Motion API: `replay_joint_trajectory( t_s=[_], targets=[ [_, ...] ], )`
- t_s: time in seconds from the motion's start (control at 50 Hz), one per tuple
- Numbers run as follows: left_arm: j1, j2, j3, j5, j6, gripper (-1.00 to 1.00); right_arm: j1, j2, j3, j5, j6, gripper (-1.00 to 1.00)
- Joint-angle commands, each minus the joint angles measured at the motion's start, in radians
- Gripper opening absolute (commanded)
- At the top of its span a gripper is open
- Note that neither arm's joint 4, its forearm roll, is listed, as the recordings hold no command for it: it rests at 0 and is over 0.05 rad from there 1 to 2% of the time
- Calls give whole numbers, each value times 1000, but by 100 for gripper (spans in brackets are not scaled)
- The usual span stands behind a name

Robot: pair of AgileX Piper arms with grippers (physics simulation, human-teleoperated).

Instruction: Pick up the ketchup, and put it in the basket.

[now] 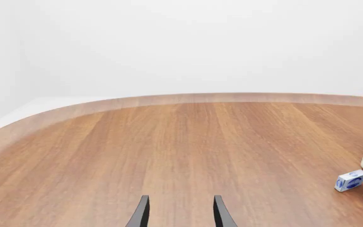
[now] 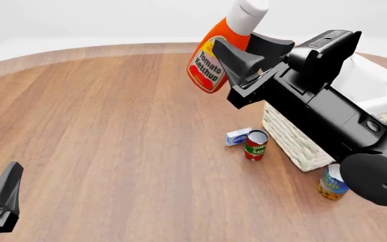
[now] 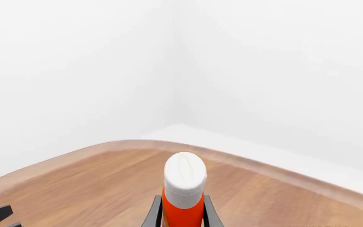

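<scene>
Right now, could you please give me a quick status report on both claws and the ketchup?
Right claw shut on ketchup, held tilted in the air. Left claw open, empty. Basket to the right; not over it yet.

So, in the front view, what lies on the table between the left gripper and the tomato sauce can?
Only bare wood. In the front view, nothing lies between the left gripper and the tomato sauce can.

Wide bare table is lying open across the left and middle. A small box and two cans are crowding the basket's near side.
</scene>
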Motion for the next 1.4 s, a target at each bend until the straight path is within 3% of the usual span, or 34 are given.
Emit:
replay_joint_trajectory(
  t_s=[0.02, 0.66, 0.76, 1.06, 1.4],
  targets=[
    [0, 0, 0, 0, 0, 100, -47, -42, 11, 3, 15, -100],
    [0, 0, 0, 0, 0, 100, -240, -202, 78, 43, 48, -100],
    [0, 0, 0, 0, 0, 100, -277, -234, 93, 59, 27, -100],
    [0, 0, 0, 0, 0, 100, -325, -280, 106, 71, 43, -100],
    [0, 0, 0, 0, 0, 100, -507, -350, 140, 91, 86, -100]
  ],
)
